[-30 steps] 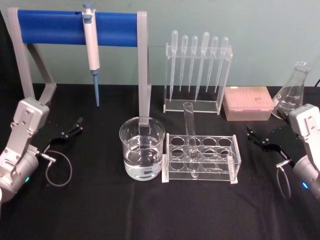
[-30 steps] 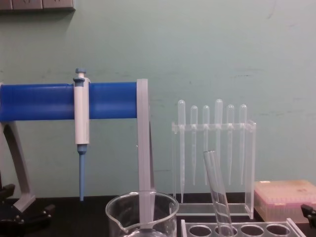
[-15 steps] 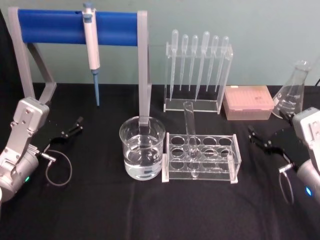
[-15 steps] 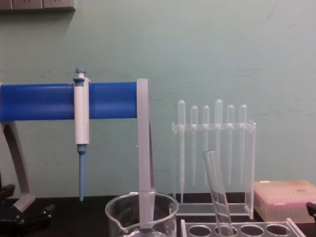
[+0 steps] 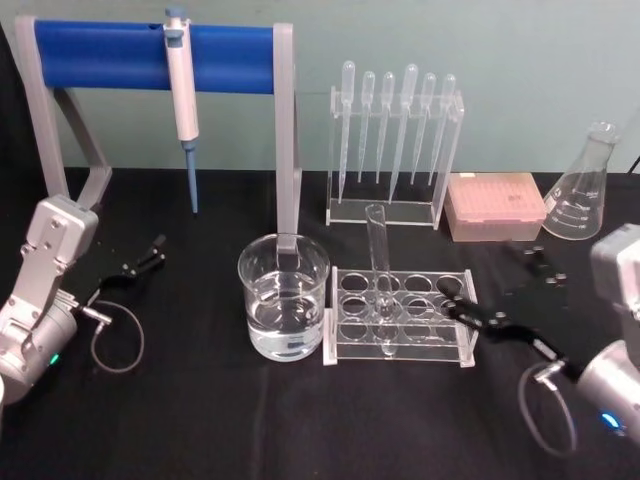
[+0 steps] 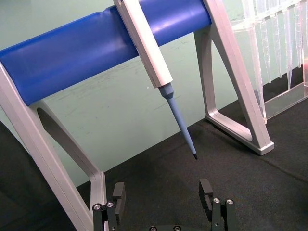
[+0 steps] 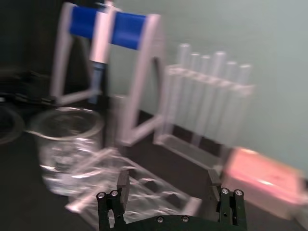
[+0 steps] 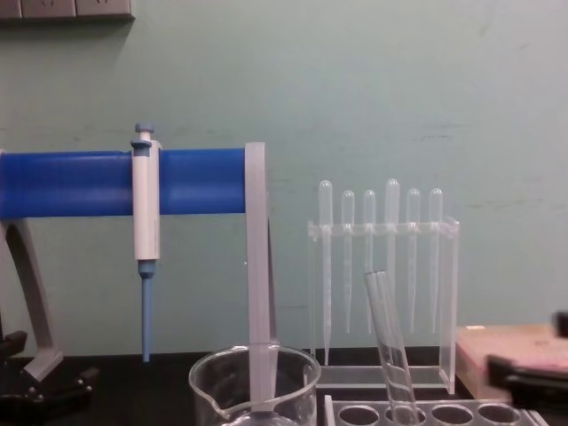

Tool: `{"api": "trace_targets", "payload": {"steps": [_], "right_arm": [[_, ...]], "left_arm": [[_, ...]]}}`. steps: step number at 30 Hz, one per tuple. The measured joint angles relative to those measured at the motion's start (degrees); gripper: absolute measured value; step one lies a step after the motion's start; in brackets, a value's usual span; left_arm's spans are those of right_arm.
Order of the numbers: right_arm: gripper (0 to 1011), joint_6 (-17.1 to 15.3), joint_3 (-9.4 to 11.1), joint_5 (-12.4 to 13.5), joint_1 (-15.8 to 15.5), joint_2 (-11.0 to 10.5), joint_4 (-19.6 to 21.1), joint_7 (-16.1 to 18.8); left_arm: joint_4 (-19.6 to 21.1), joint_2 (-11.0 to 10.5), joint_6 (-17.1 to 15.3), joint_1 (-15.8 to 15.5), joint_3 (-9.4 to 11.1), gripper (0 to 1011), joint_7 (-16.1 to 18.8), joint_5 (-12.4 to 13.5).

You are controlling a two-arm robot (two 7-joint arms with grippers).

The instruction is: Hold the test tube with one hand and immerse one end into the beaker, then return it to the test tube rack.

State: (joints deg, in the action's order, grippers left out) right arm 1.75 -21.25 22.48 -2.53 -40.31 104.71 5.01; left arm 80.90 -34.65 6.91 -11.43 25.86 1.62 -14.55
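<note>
The test tube (image 5: 380,275) stands leaning in the clear rack (image 5: 465,340), in a hole of its second column from the left; it also shows in the chest view as test tube (image 8: 389,346). Just left of the rack is the beaker (image 5: 284,300), part full of clear liquid, seen low down as beaker (image 8: 256,386). My right gripper (image 5: 455,302) is open at the rack's right end, blurred by motion, a few holes right of the tube and holding nothing; the wrist view shows this right gripper (image 7: 168,185) with jaws apart. At the far left my left gripper (image 5: 140,258) rests open, also seen as left gripper (image 6: 162,192).
A white-and-blue pipettor (image 5: 182,90) hangs on the blue-barred stand (image 5: 100,50) behind the beaker. A stand of plastic pipettes (image 5: 395,140), a pink tip box (image 5: 495,205) and a glass flask (image 5: 585,190) line the back right. A black cloth covers the table.
My right gripper has swung left and forward from beside the flask to the rack's right end. The left arm, tube and beaker have not moved.
</note>
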Motion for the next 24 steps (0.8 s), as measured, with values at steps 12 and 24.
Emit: {"api": "trace_targets", "payload": {"steps": [12, 24], "right_arm": [[1004, -7.46, -4.59, 4.48, 10.38, 6.05, -6.38, 12.11], [918, -10.78, -6.04, 2.62, 15.25, 10.13, -10.35, 15.12]], "left_arm": [[0.0, 0.0, 0.0, 0.0, 0.0, 1000, 0.0, 0.0], [0.0, 0.0, 0.0, 0.0, 0.0, 1000, 0.0, 0.0]]}}
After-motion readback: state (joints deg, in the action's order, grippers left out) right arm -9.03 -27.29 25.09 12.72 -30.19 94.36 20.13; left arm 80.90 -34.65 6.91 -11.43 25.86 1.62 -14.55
